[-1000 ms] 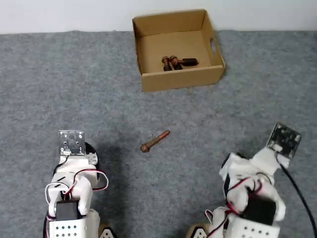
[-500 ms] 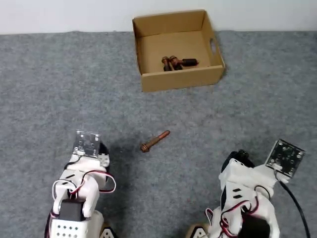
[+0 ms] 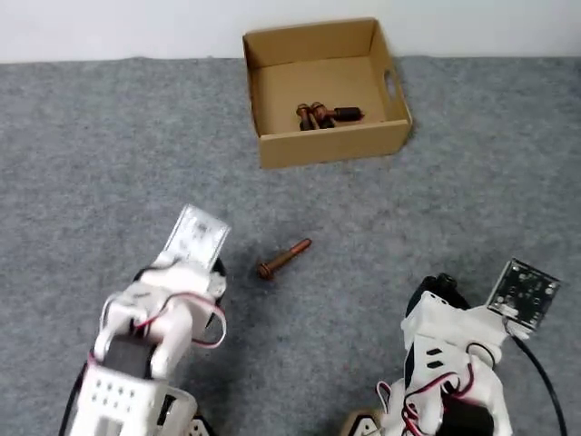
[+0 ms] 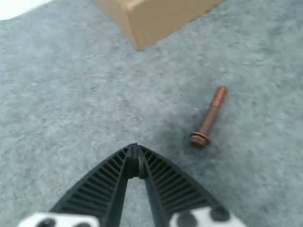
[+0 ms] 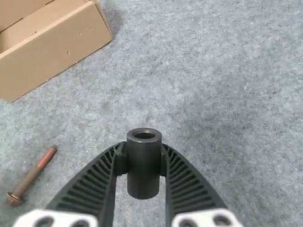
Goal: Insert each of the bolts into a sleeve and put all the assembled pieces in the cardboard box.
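The right end effector [image 5: 143,152] clenches a dark sleeve [image 5: 143,163] upright with its bore facing up, probably so a bolt can be fed into the open end. The left end effector [image 4: 138,162] is pinched shut on nothing, tips meeting over the grey bench [image 3: 91,136]. The 1 loose bolt [image 3: 284,258] lies flat at the centre of the high view, head toward the lower left, near the left tips but apart from them. The box [image 3: 331,145] sits at upper centre and holds what look like 2 or 3 assembled pieces [image 3: 325,114], too small to count surely. The left jaws would have to part before taking the bolt.
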Controlling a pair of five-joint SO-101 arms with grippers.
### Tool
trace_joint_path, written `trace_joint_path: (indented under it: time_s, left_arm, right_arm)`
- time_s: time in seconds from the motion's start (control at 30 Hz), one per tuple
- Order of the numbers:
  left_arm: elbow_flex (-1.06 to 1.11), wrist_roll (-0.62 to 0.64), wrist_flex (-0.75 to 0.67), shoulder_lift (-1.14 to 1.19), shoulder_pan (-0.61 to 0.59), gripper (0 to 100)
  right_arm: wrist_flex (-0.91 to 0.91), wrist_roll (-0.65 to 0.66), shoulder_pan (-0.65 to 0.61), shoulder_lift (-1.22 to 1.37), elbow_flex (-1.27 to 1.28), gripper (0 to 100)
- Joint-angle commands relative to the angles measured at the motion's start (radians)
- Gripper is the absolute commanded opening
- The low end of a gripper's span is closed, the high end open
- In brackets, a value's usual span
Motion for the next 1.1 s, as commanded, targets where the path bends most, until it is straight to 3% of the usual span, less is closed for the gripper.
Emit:
trace_joint_path:
  time_s: [0.0,0.17,0.63,1.07]
  left_arm:
    - [-0.213,-0.051,0.005,0.307,0.043,2]
    - [-0.450,-0.158,0.035,0.675,0.051,13]
    - [-1.225,-0.400,0.552,1.413,0.176,16]
    - [-1.586,-0.400,0.629,1.806,0.173,16]
  right_arm:
    - [-0.008,0.008,0.013,-0.002,-0.005,0.8]
    - [-0.008,0.008,0.013,-0.002,-0.005,0.8]
    - [-0.008,0.006,0.013,-0.004,-0.005,0.8]
    - [-0.008,0.005,0.012,-0.004,-0.005,0.8]
